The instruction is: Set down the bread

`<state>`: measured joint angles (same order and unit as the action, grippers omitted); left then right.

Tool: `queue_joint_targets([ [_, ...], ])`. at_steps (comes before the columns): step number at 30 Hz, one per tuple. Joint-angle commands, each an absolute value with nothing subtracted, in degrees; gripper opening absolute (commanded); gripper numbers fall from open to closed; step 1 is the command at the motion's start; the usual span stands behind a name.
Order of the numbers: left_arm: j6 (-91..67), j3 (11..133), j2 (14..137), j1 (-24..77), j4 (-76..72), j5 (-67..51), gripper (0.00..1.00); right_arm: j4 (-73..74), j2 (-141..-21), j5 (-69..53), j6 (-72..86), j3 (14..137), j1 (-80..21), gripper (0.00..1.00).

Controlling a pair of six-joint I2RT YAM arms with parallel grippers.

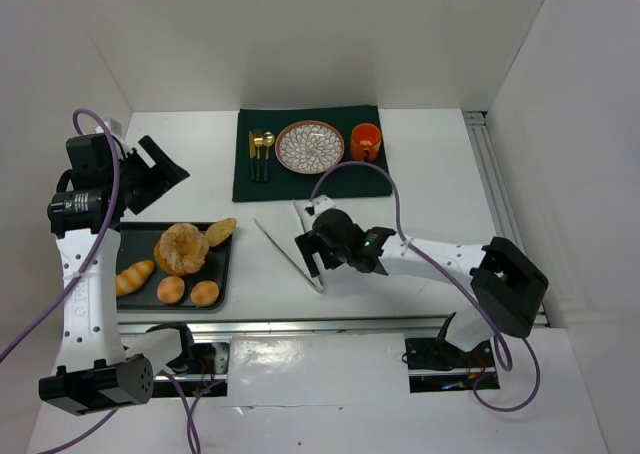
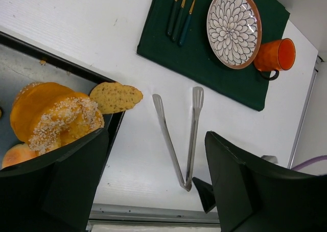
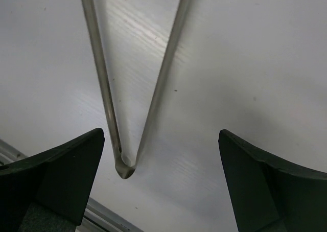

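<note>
- The left fingers [image 2: 56, 181] are spread wide and hold nothing; they hang over the bench [image 1: 430, 174] beyond the far left of the tray [image 1: 135, 242], apparently parked out of the way.
- The bread [image 1: 182, 249] sits in the dark tray, with small buns [image 1: 205, 292] on its near side, a long roll [image 1: 135, 277] to its left and an oval slice [image 1: 221, 231] overhanging the rim just beside it; so crowded, it looks freest from above.
- The tongs [image 2: 168, 135] lie flat on bare bench right of the tray, tips toward the mat [image 1: 250, 184], hinge near the bench's front edge.
- The right fingers [image 3: 56, 176] are spread either side of the hinge, not touching it; seemingly lined up to pinch it; the front edge leaves little room behind.
- The plate [image 1: 310, 146] on the mat is bare, a likely landing spot; open bench leads there.
</note>
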<state>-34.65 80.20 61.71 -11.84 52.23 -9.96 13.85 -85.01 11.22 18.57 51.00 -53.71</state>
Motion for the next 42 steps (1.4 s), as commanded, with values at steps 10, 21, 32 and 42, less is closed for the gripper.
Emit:
queue_joint_targets([
  [10, -34.28, 79.8, 60.56, -12.13, 49.75, -10.99, 0.89, 7.91, -96.84, 4.31, 13.01, 58.26, -56.87, 1.0],
  [21, -34.28, 80.42, 60.56, -12.13, 50.27, -11.51, 0.89, 4.31, -108.8, 23.45, 21.26, 65.21, -58.62, 0.94],
  [32, -34.28, 80.42, 60.03, -12.13, 50.27, -10.38, 0.89, 9.74, -100.56, 25.41, 20.4, 67.41, -60.29, 0.39],
  [42, -36.65, 85.17, 60.03, -12.13, 54.23, -3.87, 0.9, 21.62, -96.15, -8.43, 15.64, 81.98, -60.12, 0.47],
])
